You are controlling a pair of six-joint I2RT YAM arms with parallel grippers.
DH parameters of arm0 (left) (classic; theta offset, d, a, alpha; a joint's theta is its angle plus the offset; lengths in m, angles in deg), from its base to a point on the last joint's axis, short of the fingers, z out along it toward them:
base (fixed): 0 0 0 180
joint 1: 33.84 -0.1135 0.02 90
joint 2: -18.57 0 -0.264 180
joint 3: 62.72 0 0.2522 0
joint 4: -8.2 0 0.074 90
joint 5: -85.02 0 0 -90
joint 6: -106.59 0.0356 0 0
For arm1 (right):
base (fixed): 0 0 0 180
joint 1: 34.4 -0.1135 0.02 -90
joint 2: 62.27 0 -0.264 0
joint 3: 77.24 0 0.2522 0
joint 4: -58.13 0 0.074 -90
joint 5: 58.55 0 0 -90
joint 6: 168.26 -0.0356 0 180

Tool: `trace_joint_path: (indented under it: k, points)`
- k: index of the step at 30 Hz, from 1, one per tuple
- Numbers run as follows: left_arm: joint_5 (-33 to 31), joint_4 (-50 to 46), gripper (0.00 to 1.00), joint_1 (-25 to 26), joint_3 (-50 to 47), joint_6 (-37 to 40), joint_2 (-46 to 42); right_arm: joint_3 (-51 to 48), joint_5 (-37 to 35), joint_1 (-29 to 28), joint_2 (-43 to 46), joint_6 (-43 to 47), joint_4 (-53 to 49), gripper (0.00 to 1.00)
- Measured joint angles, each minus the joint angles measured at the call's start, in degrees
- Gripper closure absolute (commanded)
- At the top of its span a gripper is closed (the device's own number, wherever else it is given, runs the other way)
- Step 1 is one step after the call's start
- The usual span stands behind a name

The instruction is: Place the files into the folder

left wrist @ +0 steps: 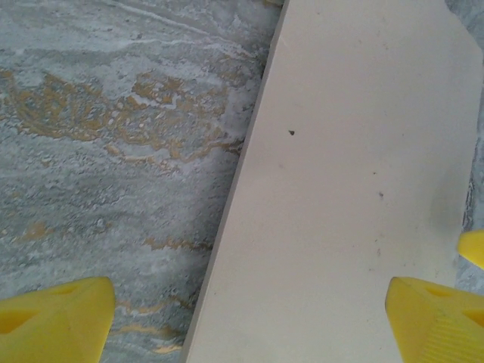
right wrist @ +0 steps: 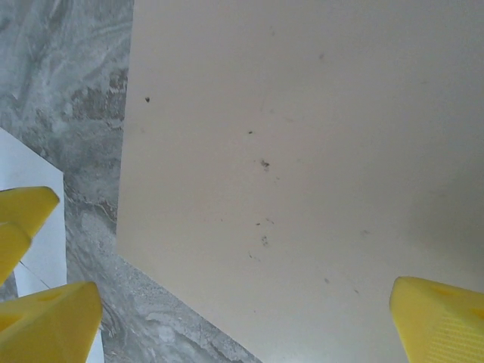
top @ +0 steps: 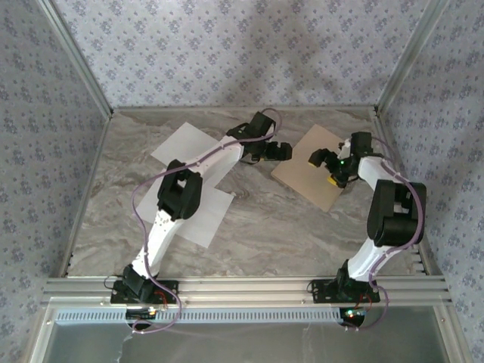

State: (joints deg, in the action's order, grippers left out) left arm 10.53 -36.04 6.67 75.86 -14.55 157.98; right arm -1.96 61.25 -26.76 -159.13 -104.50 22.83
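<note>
Files [top: 181, 147], two on the desk [top: 302, 227], one brown folder [top: 302, 183], left fingers [left wrist: 53, 321] and right fingers [right wrist: 442, 318] wide apart, nothing held.

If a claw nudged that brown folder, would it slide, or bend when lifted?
The folder lies flat, about a finger thick, on the smooth marble-look table, so a push would probably slide it. Its edge sits flush, likely hard to get under. Lifted by one corner, such a thick folder would probably sag little.

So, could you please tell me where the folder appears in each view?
Top external: the folder lies right of centre.
Left wrist: it covers the right half.
Right wrist: it covers everything but the left strip.
Shared landmark: the marbled table along its left edge.
</note>
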Motion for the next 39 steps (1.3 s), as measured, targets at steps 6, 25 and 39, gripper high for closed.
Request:
trace_joint_path:
  k: [6, 25, 39]
  points:
    - [1.5, -2.4, 0.08, 0.0, 5.0, 0.0, 3.8, -2.6, -0.2, 4.5, 2.1, -1.9, -0.1, 0.01]
    - [3.2, -5.4, 0.08, 0.0, 9.7, 0.0, 7.1, -7.1, -0.1, 6.6, 0.3, -4.4, 1.6, 0.01]
    - [3.2, -5.8, 0.08, 0.3, 11.5, 0.0, 10.0, -8.6, -0.7, 7.1, 1.8, -4.5, 2.1, 0.01]
